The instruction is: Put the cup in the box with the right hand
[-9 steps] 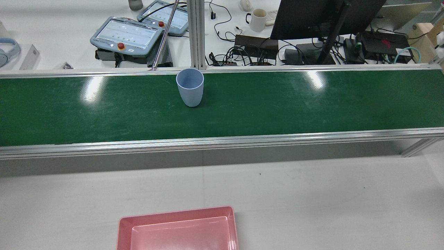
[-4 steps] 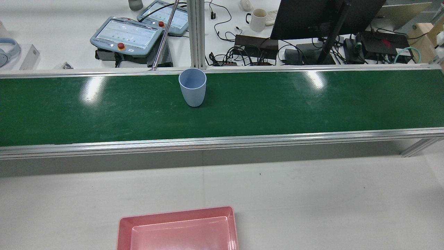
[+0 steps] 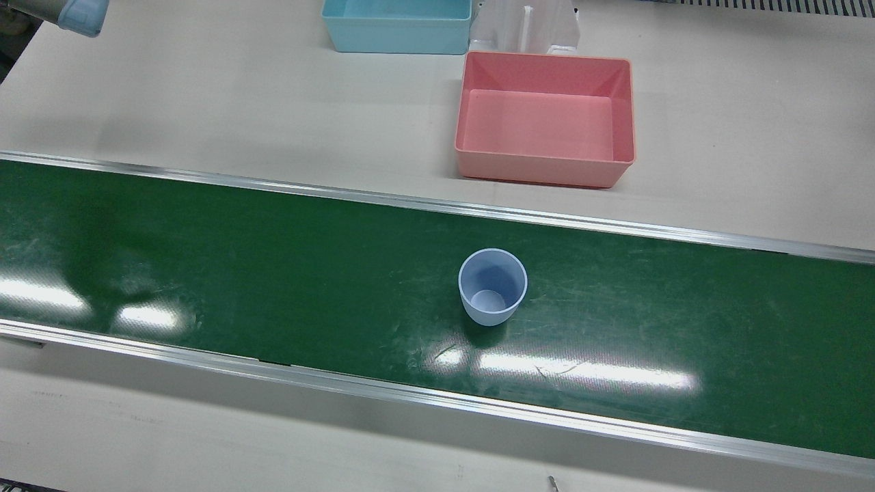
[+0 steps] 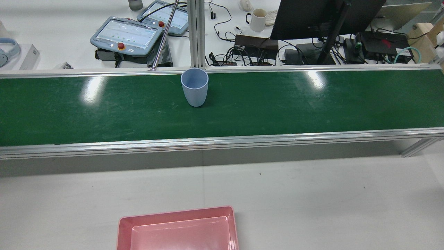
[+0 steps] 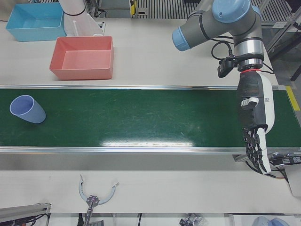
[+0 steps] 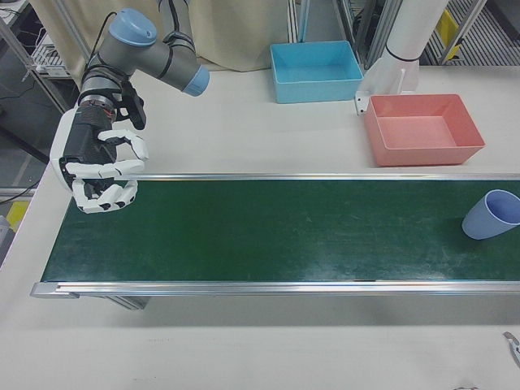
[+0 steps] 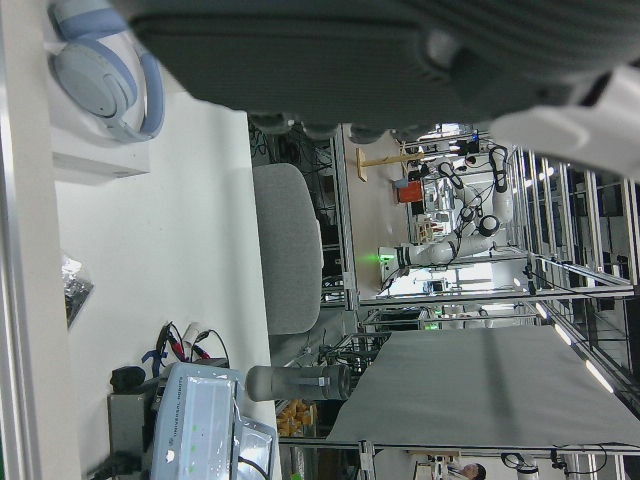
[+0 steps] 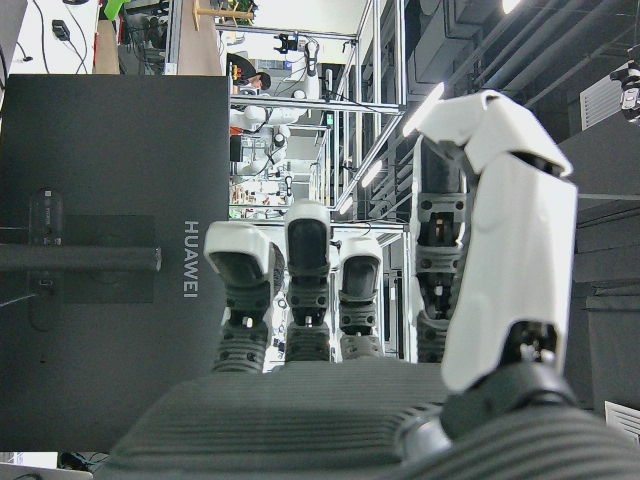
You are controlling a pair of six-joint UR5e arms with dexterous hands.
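I'm holding my right hand [image 6: 101, 175] loosely curled and empty, well away from the cup [image 3: 492, 285] standing upright on the green belt [image 3: 273, 273], which is looking light, rigid and smooth-walled, so I'm planning to wrap around its sidewall.

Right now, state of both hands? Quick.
Left hand: open, fingers extended and pointing nearly level, holding nothing.
Right hand: fingers curled but apart, holding nothing; far from the pale blue plastic cup on the green conveyor belt.
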